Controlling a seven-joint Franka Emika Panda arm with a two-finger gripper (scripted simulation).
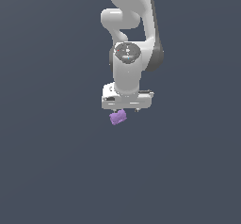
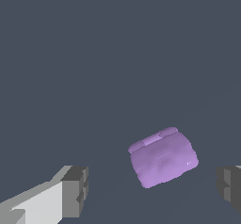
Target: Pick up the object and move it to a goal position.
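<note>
Plenty of room here: the gripper (image 2: pixel 153 190) has its fingers (image 2: pixel 75 190) spread wide with gaps on both sides of the purple chunk (image 2: pixel 162 159). That chunk is the only thing between them, and plain dark surface surrounds it.

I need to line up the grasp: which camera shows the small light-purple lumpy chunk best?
The wrist view. There the small light-purple lumpy chunk looks far larger, its ridges clear, lying between the open gripper's two fingers. The exterior view shows only a tiny purple chunk just under the white gripper, details unreadable.
</note>
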